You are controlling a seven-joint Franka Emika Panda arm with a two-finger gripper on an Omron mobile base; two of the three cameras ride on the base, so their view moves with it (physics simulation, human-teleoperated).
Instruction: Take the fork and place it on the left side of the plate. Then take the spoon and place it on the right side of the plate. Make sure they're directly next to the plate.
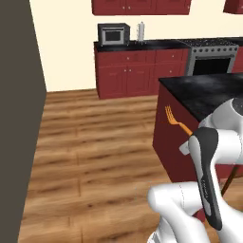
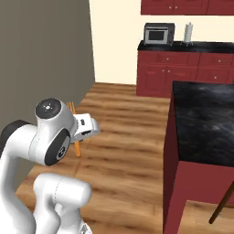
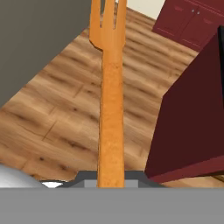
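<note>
Gripping the fork by its handle, the gripper was clamped shut; tines pointed straight ahead of jaws.

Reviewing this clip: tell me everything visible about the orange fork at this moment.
The slim all-orange fork has a matte, plastic-looking finish, a long straight handle and short tines. It is off any surface, carried in the air over the wooden plank floor, beside the dark red island cabinet with a black stone top. Its handle end runs down into the shut claw, tines pointing away from the hand. In the left base view it tilts up and leftward. Nothing else touches it.
</note>
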